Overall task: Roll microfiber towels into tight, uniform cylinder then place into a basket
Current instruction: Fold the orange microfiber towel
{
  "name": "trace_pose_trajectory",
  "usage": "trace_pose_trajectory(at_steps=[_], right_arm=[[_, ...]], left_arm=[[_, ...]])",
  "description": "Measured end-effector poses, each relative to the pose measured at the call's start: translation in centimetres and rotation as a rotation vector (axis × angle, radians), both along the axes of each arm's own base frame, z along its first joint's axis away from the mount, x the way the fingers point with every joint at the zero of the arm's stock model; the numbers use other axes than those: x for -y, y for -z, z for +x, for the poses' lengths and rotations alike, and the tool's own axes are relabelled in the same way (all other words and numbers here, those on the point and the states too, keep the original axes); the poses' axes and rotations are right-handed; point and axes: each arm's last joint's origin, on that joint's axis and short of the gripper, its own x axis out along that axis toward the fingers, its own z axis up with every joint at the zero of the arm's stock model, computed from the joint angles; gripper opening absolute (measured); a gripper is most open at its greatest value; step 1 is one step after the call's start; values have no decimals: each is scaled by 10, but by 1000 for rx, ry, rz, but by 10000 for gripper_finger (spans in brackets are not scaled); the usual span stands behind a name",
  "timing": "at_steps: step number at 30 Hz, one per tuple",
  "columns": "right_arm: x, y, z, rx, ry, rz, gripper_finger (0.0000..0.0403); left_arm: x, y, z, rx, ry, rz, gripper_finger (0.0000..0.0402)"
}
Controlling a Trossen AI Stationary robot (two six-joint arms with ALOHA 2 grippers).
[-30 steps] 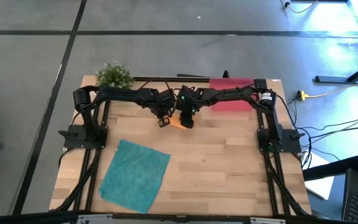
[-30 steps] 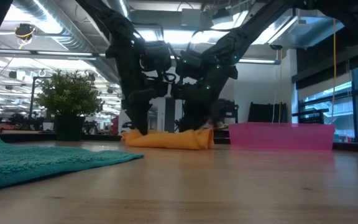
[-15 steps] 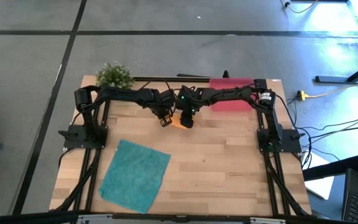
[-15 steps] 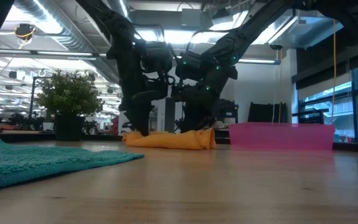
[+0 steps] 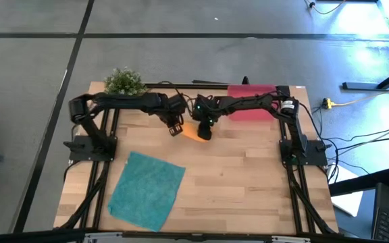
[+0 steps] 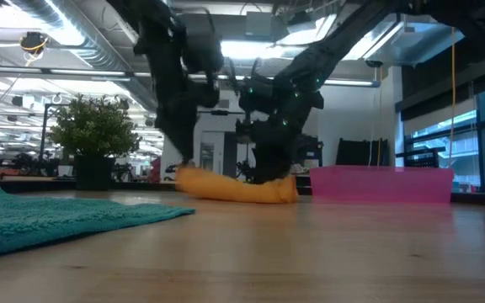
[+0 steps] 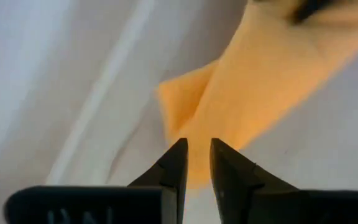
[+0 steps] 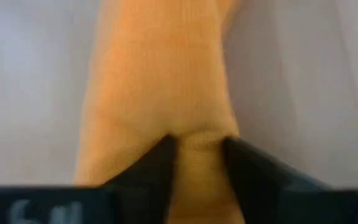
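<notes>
The orange towel [image 5: 192, 130] lies rolled into a short cylinder [image 6: 234, 187] on the far middle of the table. My left gripper [image 5: 175, 129] is at the roll's left end, its fingers a narrow gap apart [image 7: 196, 149]. My right gripper [image 5: 204, 133] is shut on the roll's right end [image 8: 199, 146]. The teal towel [image 5: 147, 190] lies spread flat on the near left of the table. The pinkish-red basket [image 5: 248, 113] stands at the far right, partly under my right arm. My left gripper comes steeply from above at the roll's left end [image 7: 188, 171], which sits raised off the table [image 6: 182, 174] at its fingertips. How much cloth lies between the fingers cannot be told. My right gripper pinches the roll's right end [image 8: 197, 127] between its two fingers, slanting down from above, the fingers across the roll. The cloth is dented in between them. That end rests on the table [image 6: 286, 195].
A small green plant [image 5: 123, 82] stands at the far left corner. The basket's wall [image 6: 381, 185] rises just right of the roll. Bare wood lies between the roll and the teal towel [image 6: 49, 217] and over the near right.
My left gripper has gone up and a little toward the far left. The roll's left end has come up off the table with it, so the roll now slopes down to its right end, which has stayed put under my right gripper.
</notes>
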Motion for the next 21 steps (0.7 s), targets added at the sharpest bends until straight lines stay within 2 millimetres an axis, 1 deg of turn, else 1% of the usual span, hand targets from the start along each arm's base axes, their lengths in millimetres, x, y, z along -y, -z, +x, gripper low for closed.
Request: trace_pose_trajectory(at_steps=[1, 4, 8, 10, 13, 21], right_arm=[[1, 0, 0, 7, -2, 4, 145], [1, -1, 1, 4, 2, -20, 146], [1, -2, 1, 3, 4, -32, 146], [1, -2, 1, 4, 5, -32, 146], [1, -2, 1, 4, 4, -32, 146], [1, -2, 1, 6, 2, -35, 146]], left_arm=[[2, -6, -1, 18, 3, 7, 58], [6, -13, -3, 47, 14, 15, 56], [9, -44, -12, 168, 13, 62, 51], [10, -52, -18, 184, 13, 79, 52], [14, -71, -28, 249, 42, 115, 54], [37, -112, -56, 364, 157, 187, 44]])
